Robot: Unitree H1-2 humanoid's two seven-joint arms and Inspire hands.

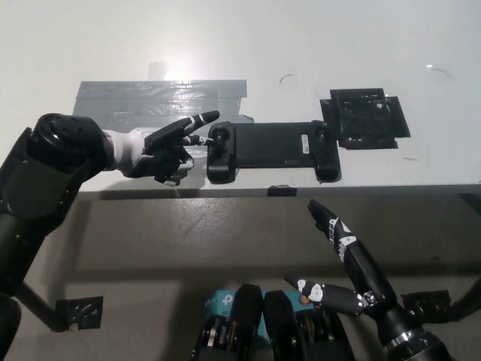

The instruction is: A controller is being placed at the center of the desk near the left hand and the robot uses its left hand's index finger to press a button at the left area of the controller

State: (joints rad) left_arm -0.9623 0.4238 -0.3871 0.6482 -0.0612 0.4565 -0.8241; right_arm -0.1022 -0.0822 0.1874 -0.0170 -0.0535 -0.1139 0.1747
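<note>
A black controller (270,151) lies flat across the middle of the white desk (301,45), its long side running left to right. My left hand (161,150) hovers just left of it, one finger stretched out toward the controller's left end (219,143), the other fingers curled under. That fingertip ends close above the left end, and contact cannot be made out. My right hand (342,259) rests below the desk's front edge at the lower right, fingers spread and holding nothing.
A grey tape patch (158,99) covers the desk behind my left hand. A black square pad (364,118) lies right of the controller. The desk's front edge (270,191) runs just below the controller, with a small black clip.
</note>
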